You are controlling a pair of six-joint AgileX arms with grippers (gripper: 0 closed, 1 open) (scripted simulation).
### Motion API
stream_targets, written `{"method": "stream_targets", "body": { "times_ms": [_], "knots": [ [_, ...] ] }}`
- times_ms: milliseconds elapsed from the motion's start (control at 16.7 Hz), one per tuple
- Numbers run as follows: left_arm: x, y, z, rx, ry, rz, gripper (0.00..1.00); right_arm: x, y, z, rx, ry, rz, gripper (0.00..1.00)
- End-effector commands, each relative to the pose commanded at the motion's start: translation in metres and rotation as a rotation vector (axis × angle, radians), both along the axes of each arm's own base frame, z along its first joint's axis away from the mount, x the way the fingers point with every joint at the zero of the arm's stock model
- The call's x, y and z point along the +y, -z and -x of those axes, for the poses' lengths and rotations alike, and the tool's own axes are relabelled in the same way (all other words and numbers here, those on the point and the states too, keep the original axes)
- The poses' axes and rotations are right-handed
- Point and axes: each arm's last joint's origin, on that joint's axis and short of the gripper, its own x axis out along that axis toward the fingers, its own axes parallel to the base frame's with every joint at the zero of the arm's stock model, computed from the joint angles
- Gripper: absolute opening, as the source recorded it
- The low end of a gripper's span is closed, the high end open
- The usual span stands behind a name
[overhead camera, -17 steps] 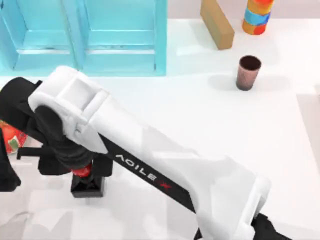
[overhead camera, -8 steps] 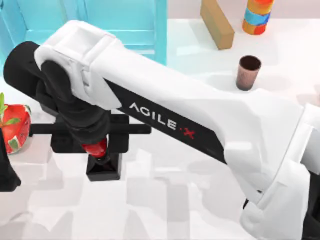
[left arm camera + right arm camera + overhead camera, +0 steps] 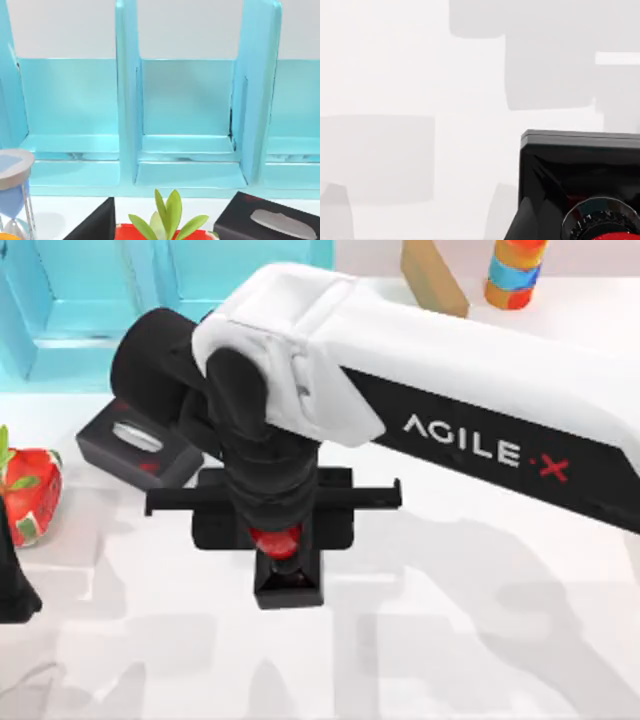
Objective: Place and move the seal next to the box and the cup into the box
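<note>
The seal (image 3: 291, 582), a black square block with a red knob, hangs under my right gripper (image 3: 277, 540), which is shut on the knob. It sits left of the table's centre, in front of the turquoise box (image 3: 90, 300). In the right wrist view the seal's black base (image 3: 580, 165) appears above the white tabletop. The cup is hidden behind my right arm. My left gripper (image 3: 12, 580) stays parked at the left edge, facing the box's compartments (image 3: 185, 125).
A flat black tissue box (image 3: 125, 445) lies just in front of the turquoise box. A red strawberry-like pot (image 3: 28, 490) stands at the far left. A wooden block (image 3: 435, 280) and a striped cylinder (image 3: 512, 275) stand at the back right. An hourglass (image 3: 12, 190) is near the left arm.
My right gripper has carried the seal to the right, and it now looks higher. The arm now covers the cup and has uncovered the black tissue box. The left arm has not moved.
</note>
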Motion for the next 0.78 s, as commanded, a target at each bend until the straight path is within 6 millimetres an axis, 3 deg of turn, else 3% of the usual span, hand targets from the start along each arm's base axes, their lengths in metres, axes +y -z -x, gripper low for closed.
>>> {"method": "stream_targets", "body": {
  "times_ms": [180,540,660,780],
  "knots": [
    [0.000,0.000,0.000,0.000,0.000,0.000,1.00,-0.011,-0.010,0.004,-0.021,0.001,-0.034,0.00],
    [0.000,0.000,0.000,0.000,0.000,0.000,1.00,-0.011,-0.010,0.006,-0.019,-0.003,-0.032,0.00],
    [0.000,0.000,0.000,0.000,0.000,0.000,1.00,-0.022,-0.014,0.002,-0.018,-0.002,-0.035,0.00],
    [0.000,0.000,0.000,0.000,0.000,0.000,1.00,-0.048,-0.024,-0.005,-0.013,0.003,-0.039,0.00]
  ]
}}
